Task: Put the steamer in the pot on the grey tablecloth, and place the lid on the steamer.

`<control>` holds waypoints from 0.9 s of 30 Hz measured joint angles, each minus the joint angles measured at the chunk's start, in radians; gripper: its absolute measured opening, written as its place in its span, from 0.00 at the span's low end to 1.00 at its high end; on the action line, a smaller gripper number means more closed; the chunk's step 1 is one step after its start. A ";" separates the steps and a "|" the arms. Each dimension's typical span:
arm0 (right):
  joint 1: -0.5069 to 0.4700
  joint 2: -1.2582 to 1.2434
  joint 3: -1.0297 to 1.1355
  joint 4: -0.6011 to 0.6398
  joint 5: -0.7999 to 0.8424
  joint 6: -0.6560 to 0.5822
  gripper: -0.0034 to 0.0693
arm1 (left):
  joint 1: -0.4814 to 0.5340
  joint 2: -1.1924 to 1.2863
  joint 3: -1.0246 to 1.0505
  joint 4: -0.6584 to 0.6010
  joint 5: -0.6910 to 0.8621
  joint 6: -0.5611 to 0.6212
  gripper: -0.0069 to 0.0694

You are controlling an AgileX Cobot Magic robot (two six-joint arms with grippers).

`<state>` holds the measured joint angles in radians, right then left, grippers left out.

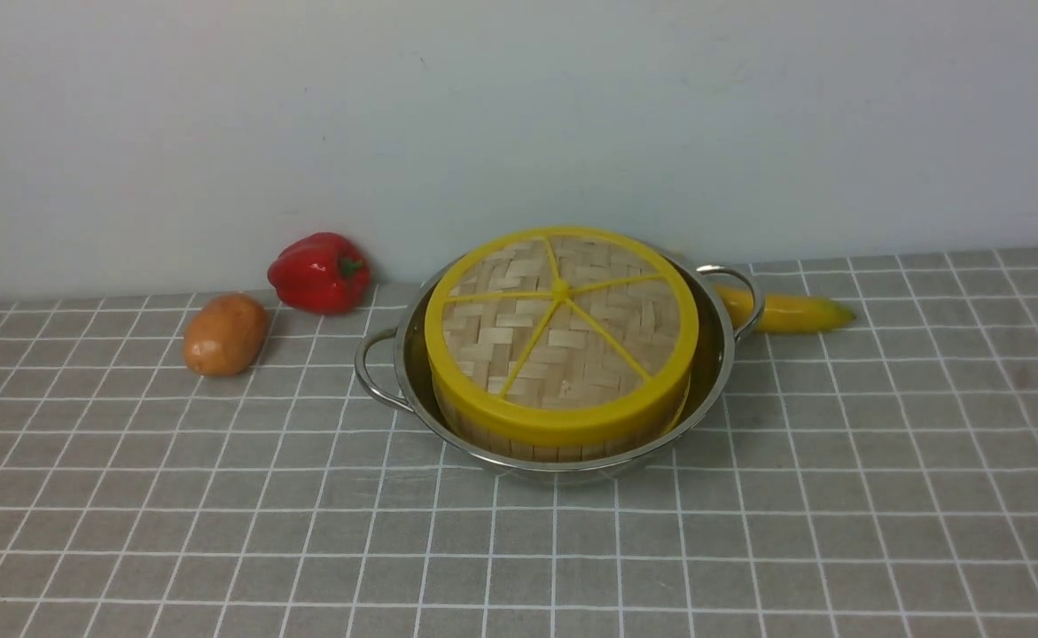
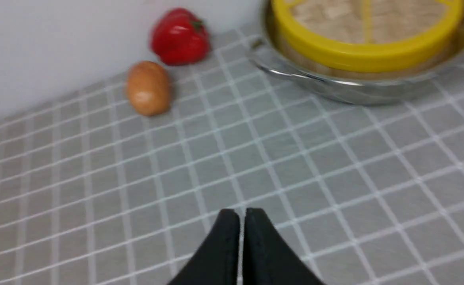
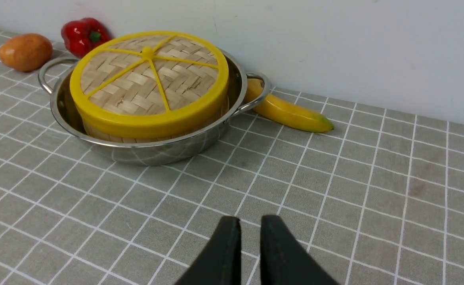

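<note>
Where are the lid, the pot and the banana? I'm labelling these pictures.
lid (image 1: 561, 328): front view, woven top.
pot (image 1: 375, 368): front view, side handle by the potato.
banana (image 3: 287, 113): right wrist view, mid-body.

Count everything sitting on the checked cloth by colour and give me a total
Red: 1, the pepper
Brown: 1, the potato
Yellow: 1, the banana
Silver: 1, the pot
Bamboo with yellow rims: 2, the steamer and the lid on it
Total: 6
</note>
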<state>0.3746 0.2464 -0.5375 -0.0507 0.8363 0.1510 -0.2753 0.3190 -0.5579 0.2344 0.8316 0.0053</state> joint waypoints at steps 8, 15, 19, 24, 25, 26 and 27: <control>0.000 0.000 0.001 0.000 0.000 -0.002 0.23 | 0.296 -0.193 0.279 0.021 -0.397 -0.015 0.12; 0.000 0.000 0.003 0.000 -0.002 -0.002 0.26 | 0.335 -0.316 0.556 0.020 -0.546 -0.124 0.15; 0.000 0.000 0.003 0.000 -0.003 -0.002 0.27 | 0.327 -0.319 0.565 0.020 -0.543 -0.146 0.16; 0.000 0.000 0.003 0.000 -0.003 -0.002 0.29 | 0.327 -0.319 0.565 0.020 -0.544 -0.146 0.18; 0.000 0.000 0.003 0.000 -0.003 -0.002 0.29 | 0.327 -0.319 0.565 0.020 -0.544 -0.146 0.18; 0.000 0.000 0.003 0.000 -0.003 -0.002 0.30 | 0.327 -0.319 0.565 0.020 -0.544 -0.146 0.18; 0.000 0.000 0.003 0.000 -0.003 -0.002 0.31 | 0.327 -0.319 0.565 0.020 -0.544 -0.146 0.18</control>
<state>0.3746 0.2464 -0.5346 -0.0502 0.8334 0.1492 0.0513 -0.0005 0.0071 0.2549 0.2878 -0.1405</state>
